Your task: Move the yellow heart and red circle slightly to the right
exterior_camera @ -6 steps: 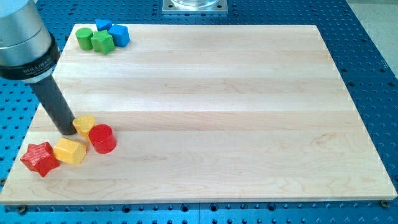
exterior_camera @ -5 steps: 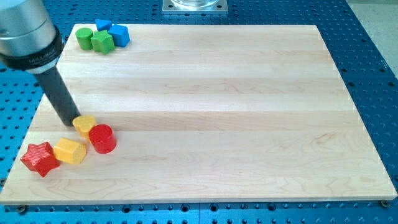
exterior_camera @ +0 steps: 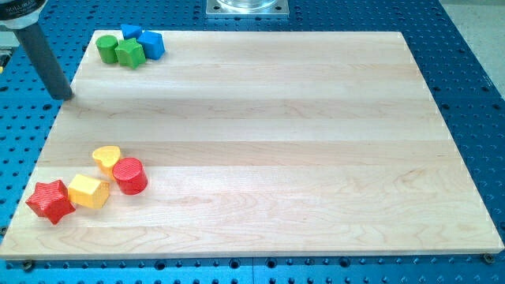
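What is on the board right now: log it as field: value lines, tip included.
tip: my tip at the board's left edge, far above the yellow heart, touching no block
yellow heart: lower left, touching the red circle
red circle: just right and below the heart
yellow block: between heart and red star
red star: near the bottom-left corner
top-left cluster: green circle, green block, two blue blocks
board: wooden

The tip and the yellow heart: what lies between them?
Nothing: in the camera view, only bare board separates my tip from the yellow heart.
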`<state>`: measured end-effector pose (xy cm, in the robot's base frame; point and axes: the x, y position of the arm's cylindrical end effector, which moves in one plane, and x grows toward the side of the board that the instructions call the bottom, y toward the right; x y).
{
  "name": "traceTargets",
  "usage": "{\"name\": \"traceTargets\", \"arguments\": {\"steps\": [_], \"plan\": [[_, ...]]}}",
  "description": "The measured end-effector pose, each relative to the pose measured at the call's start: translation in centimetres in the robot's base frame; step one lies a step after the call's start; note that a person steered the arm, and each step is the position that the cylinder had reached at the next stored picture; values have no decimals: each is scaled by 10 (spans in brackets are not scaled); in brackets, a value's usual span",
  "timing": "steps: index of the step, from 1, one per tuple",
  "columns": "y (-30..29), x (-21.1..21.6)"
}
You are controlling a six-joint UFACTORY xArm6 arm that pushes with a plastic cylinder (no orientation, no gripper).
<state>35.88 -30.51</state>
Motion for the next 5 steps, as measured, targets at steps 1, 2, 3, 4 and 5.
{"name": "traceTargets", "arguments": {"steps": [1, 2, 3, 4, 5], "plan": [[0, 1], [5, 3], [12, -1], [9, 33], [30, 54]]}}
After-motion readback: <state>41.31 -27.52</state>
